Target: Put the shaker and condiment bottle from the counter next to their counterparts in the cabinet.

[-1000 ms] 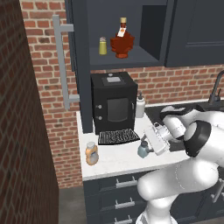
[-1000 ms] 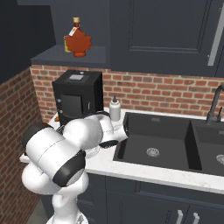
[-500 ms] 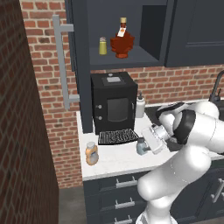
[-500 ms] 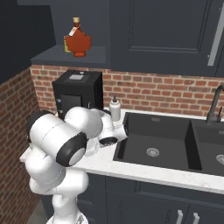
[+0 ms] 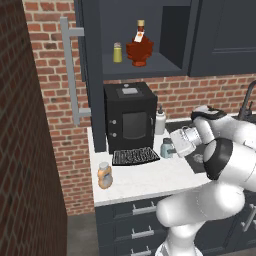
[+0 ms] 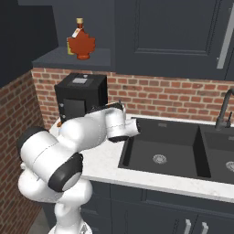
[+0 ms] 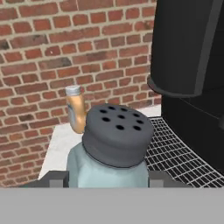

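Shaker (image 7: 114,148) sat between the two dark fingertips of the gripper (image 7: 107,179) in the hand view, its blue-grey body pressed on both sides and its holed grey cap tipped toward the camera; the jaws had drawn in from wide open a second earlier and were now clamped on it. In the left base view the shaker (image 5: 167,148) was just right of the black grille tray (image 5: 135,156), lifted off the counter (image 5: 145,180), with the gripper (image 5: 175,148) holding it from the right. Compared with the earlier pictures, the white arm's elbow had swung up and over, so its forearm lay nearly level above the sink (image 6: 164,148), wrist turned sideways toward the coffee machine (image 5: 130,120). The condiment bottle (image 5: 104,175) stood near the counter's front left corner, well apart from the gripper. Up in the cabinet (image 5: 150,65), the yellow-green shaker (image 5: 117,52) and the red maple-leaf bottle (image 5: 139,47) stood side by side on the shelf. A white squeeze bottle (image 5: 160,121) stood just right of the coffee machine.
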